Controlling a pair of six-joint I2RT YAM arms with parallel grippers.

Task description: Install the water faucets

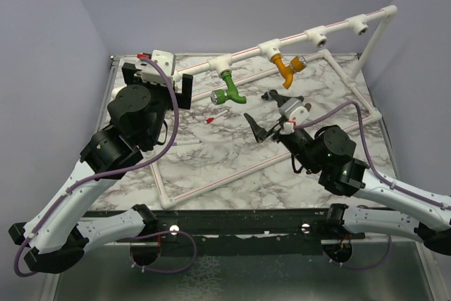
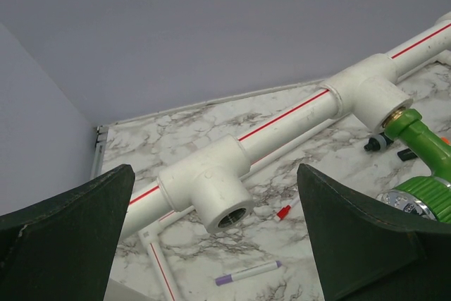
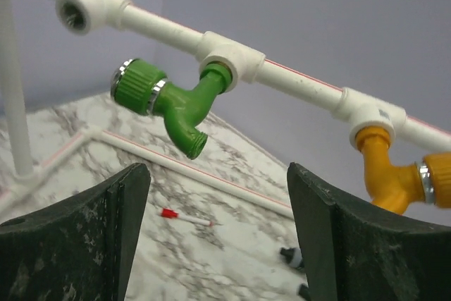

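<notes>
Right gripper [image 1: 266, 113] spread, apart from bright green curved plastic faucet [image 1: 230, 88] and mustard-orange faucet [image 1: 289, 67], both socketed in white pipe frame [image 1: 246, 53]; left gripper [image 1: 158, 80] spread.

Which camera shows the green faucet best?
The right wrist camera: the green faucet appears whole and close, hanging from its T-socket. The top camera shows it whole but small; the left wrist camera catches only part at its right edge.
</notes>
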